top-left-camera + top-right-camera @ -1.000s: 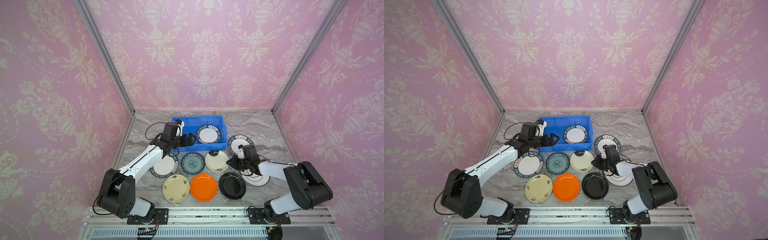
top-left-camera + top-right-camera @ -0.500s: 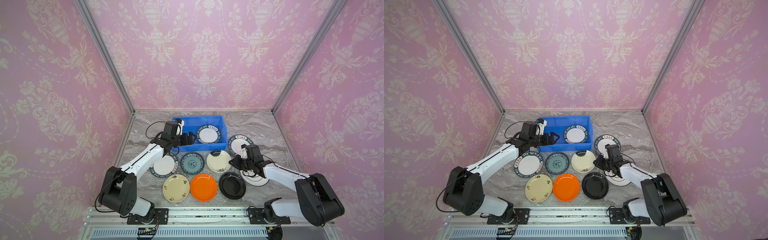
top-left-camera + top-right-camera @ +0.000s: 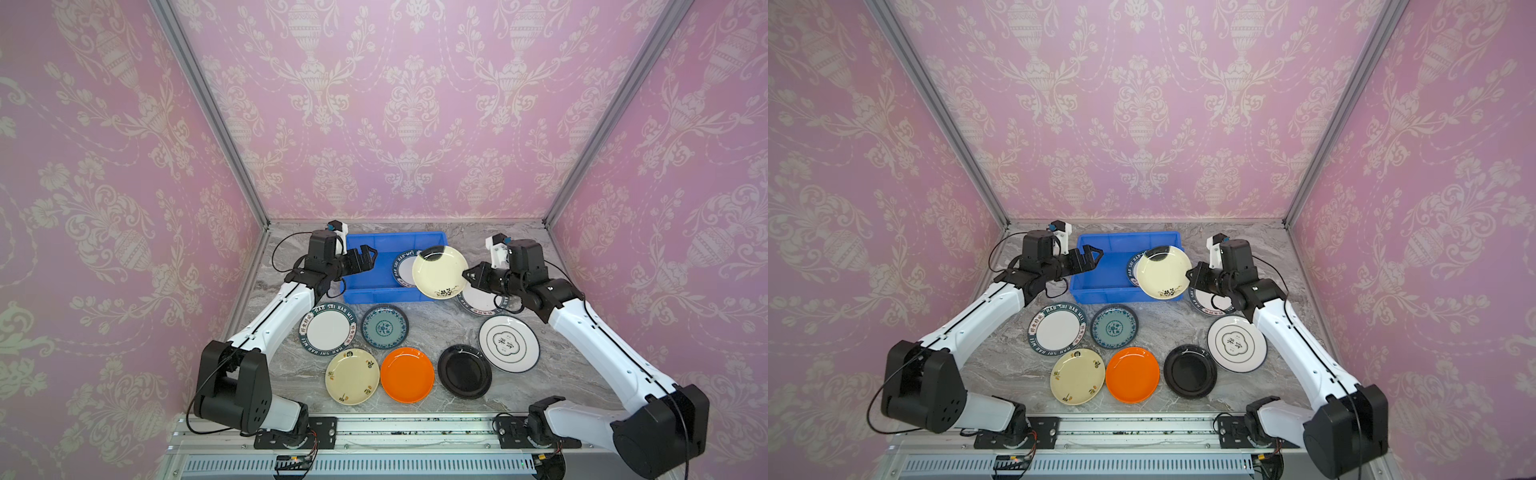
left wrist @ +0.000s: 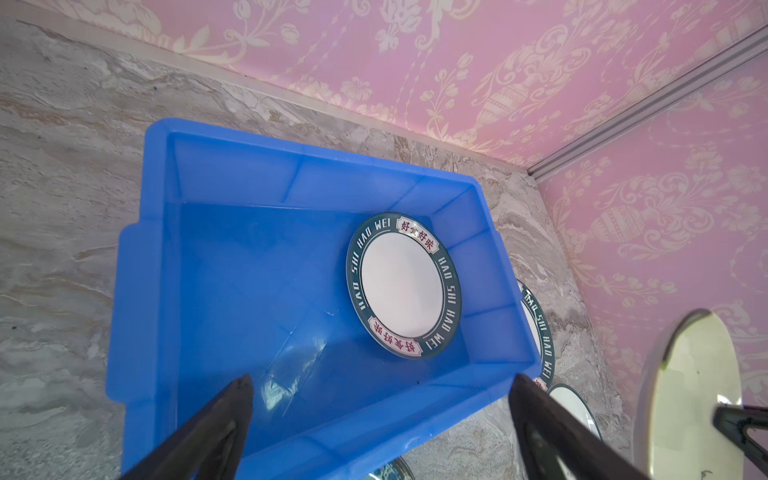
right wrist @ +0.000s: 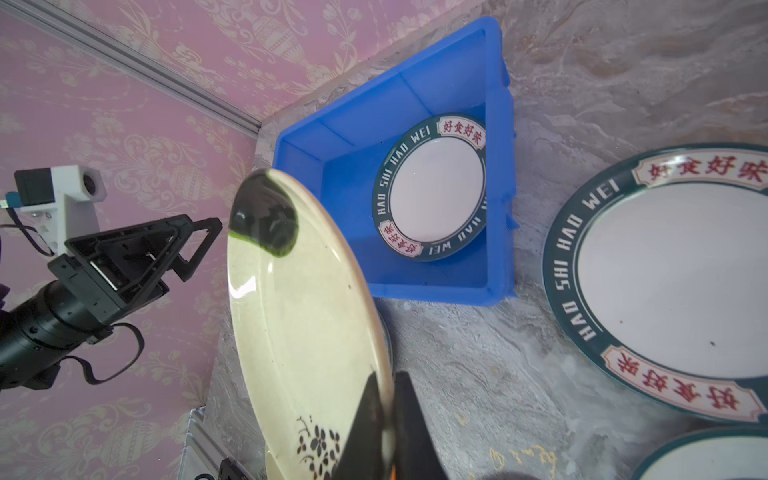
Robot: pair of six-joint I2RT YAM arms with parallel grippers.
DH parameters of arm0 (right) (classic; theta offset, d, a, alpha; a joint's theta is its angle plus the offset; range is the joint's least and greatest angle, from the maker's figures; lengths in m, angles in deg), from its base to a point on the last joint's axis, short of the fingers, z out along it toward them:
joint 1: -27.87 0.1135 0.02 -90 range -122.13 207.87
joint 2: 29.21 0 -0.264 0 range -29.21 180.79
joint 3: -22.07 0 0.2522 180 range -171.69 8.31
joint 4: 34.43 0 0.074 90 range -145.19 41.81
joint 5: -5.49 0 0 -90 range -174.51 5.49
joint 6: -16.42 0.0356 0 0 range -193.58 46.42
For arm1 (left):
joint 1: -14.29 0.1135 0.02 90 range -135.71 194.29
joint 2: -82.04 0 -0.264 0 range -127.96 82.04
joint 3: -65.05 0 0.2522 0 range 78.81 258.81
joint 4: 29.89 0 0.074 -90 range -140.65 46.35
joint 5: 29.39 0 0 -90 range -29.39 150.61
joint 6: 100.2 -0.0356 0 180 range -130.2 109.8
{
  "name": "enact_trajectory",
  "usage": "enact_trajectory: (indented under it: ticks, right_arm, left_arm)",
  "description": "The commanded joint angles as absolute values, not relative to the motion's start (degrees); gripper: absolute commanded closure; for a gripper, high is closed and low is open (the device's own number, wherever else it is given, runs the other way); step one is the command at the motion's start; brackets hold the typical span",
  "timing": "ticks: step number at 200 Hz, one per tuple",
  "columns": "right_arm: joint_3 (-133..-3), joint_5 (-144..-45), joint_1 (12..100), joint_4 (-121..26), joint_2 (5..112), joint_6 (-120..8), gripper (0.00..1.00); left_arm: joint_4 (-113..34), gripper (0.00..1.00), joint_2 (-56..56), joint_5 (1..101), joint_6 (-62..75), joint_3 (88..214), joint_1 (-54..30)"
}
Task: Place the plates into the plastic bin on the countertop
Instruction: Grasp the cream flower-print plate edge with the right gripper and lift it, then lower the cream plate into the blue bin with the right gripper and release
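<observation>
We find the right gripper (image 3: 467, 276) clamped on the rim of a cream plate (image 3: 439, 272). It holds the plate tilted in the air over the right end of the plastic bin (image 3: 376, 294), just right of centre in both top views. The right wrist view shows its fingers (image 5: 411, 424) pinching the plate edge beside a black flower sprig. The left gripper (image 3: 365, 258) hangs over the left part of the bin, jaws wide apart and nothing between them.

Inside the bin, one lettered plate (image 4: 403, 286) lies at the right end, partly hidden behind the held plate in both top views.

The bin stands on the countertop (image 3: 432, 328), a grey marble-patterned surface with pale veins, near the back wall. A second lettered plate (image 3: 478, 300) lies flat just right of the bin, below the right gripper.

Towards the lower centre of the frame lie six more plates:
- third lettered plate (image 3: 328, 328)
- teal plate (image 3: 384, 326)
- black-ringed plate (image 3: 509, 343)
- second cream plate (image 3: 352, 376)
- orange plate (image 3: 407, 375)
- black plate (image 3: 464, 371)

All six lie flat; none is stacked on another.

Pink damask wallpaper (image 3: 411, 104) covers three walls, joined by metal corner posts (image 3: 208, 112). A metal rail (image 3: 374, 428) along the lower edge carries both arm bases.
</observation>
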State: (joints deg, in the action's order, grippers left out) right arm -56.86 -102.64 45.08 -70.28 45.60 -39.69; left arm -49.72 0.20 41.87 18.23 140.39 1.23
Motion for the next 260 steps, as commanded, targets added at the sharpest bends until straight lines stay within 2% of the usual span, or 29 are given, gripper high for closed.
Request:
enact_trajectory:
  ticks: [1,58,94,187,260]
  right_arm:
    - [-65.58,-101.13,47.15,-69.21,55.38,-41.44,1.0]
    - [-87.87,-100.93,52.89,-71.12,80.93,-40.91,1.0]
    - [-96.09,-101.21,55.38,-72.89,90.83,-40.24,1.0]
    - [-107.4,-101.87,57.49,-75.82,104.71,-39.65,1.0]
    - [-112.85,-103.1,57.88,-77.28,109.92,-37.22,1.0]
  left_arm:
    - [-48.62,0.02,2.5,41.85,19.15,141.72,2.01]
    - [-43.79,0.02,1.27,36.86,22.39,140.18,2.27]
    - [-44.14,0.01,0.9,37.65,21.79,139.98,2.2]
    - [-42.42,0.01,-0.99,36.96,22.16,138.11,0.78]
    - [-42.9,0.01,-0.15,37.75,21.0,136.78,0.38]
